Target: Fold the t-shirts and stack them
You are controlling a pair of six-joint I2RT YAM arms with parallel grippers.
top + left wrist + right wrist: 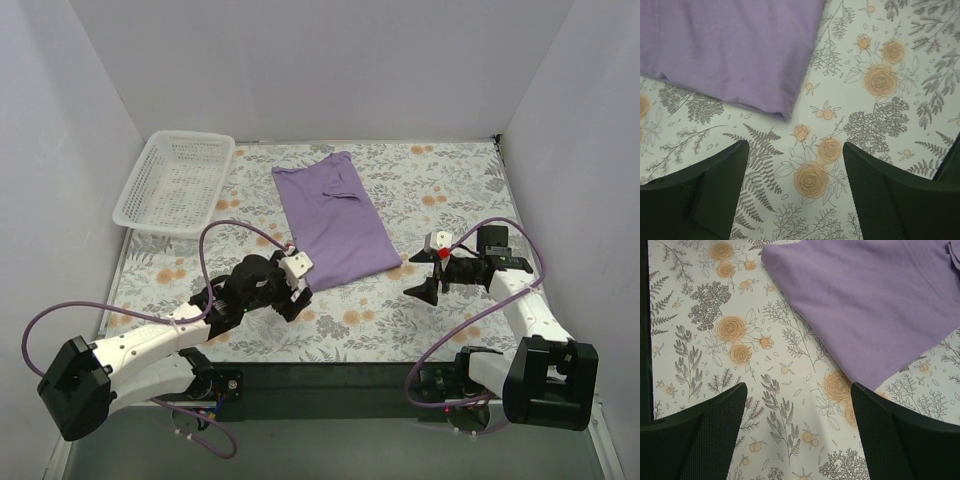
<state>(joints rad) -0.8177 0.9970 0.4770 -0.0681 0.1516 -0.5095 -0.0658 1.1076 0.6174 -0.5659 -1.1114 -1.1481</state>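
A purple t-shirt lies folded lengthwise into a long strip on the flowered table cloth, running from the back middle toward the front. My left gripper is open and empty, just off the shirt's near left corner. My right gripper is open and empty, a little right of the shirt's near right corner. The shirt fills the top of the left wrist view and the upper right of the right wrist view. Neither gripper touches it.
A white plastic basket stands at the back left of the table. White walls close in the left, back and right sides. The flowered cloth covers the table up to a dark band at the front.
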